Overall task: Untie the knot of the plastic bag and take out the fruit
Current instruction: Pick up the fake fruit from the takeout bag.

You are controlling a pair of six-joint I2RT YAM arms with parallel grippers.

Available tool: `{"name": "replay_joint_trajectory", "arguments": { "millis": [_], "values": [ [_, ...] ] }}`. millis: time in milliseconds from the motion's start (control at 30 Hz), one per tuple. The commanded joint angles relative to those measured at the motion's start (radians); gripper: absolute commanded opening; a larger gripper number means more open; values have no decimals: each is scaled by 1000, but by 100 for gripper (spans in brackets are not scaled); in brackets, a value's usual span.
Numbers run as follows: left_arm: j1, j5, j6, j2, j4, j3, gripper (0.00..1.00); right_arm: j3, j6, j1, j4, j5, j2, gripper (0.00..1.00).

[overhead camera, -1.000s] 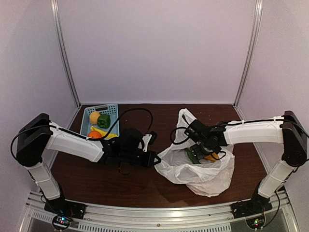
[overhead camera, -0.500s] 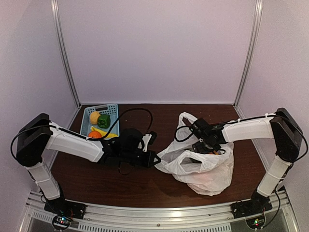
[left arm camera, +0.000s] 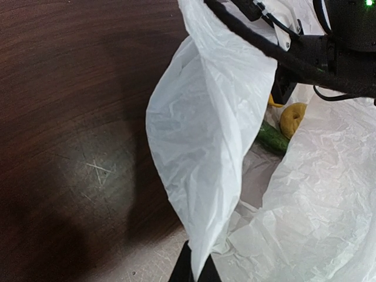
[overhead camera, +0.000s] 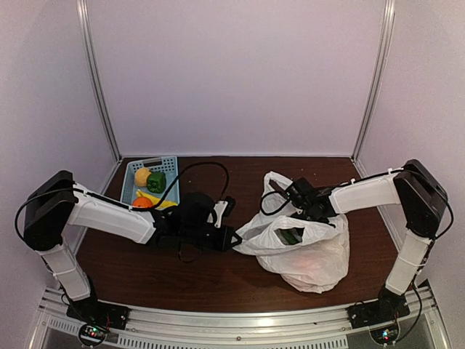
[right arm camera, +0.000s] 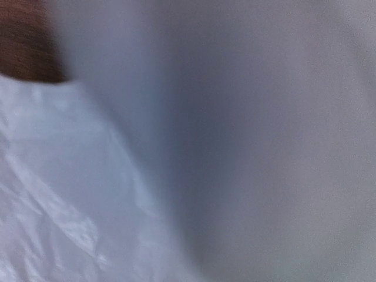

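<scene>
The white plastic bag (overhead camera: 309,254) lies right of centre, mouth gaping open; the knot does not show in any view. My left gripper (overhead camera: 234,240) is shut on a fold of the bag's left rim, the white film pinched between its black fingertips (left arm camera: 187,271). My right gripper (overhead camera: 311,214) reaches into the bag's mouth from the far side. Its wrist view is a blur of white plastic, so its jaws are hidden. Fruit still inside the bag: a long green piece (left arm camera: 271,138) and a yellow ribbed one (left arm camera: 292,119).
A blue basket (overhead camera: 168,161) at the back left holds several fruits, among them a green pepper (overhead camera: 156,182) and an orange one (overhead camera: 143,203). A black cable (overhead camera: 203,169) loops over the brown table behind the left arm. Walls enclose three sides.
My right gripper has moved lower into the bag. The bag's mouth has risen and narrowed around it. The left arm keeps its grip, unmoved.
</scene>
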Motion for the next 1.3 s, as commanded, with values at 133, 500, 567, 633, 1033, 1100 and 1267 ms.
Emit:
{"name": "replay_joint_trajectory", "arguments": {
  "millis": [133, 500, 567, 633, 1033, 1100, 1267],
  "values": [
    [-3, -17, -8, -21, -23, 11, 0, -25, -17, -5, 15, -109, -112, 38],
    [-2, -5, -5, -12, -13, 42, 0, -83, -27, 57, 57, -249, -349, 34],
    [-2, -4, -4, -10, -10, 54, 0, -82, -25, 86, 59, -259, -372, 34],
    [-2, -3, -2, -8, -11, 70, 0, -80, -23, 118, 69, -272, -386, 35],
    [-3, -1, -6, -4, -6, 96, 0, 6, -15, 302, 95, -271, -360, 35],
    [-3, -5, -10, -6, -7, 93, 0, 19, 8, 310, 108, -251, -369, 36],
    [-3, -44, -30, -61, 34, 45, 25, 48, 81, 312, 151, -201, -406, 36]
  ]
}}
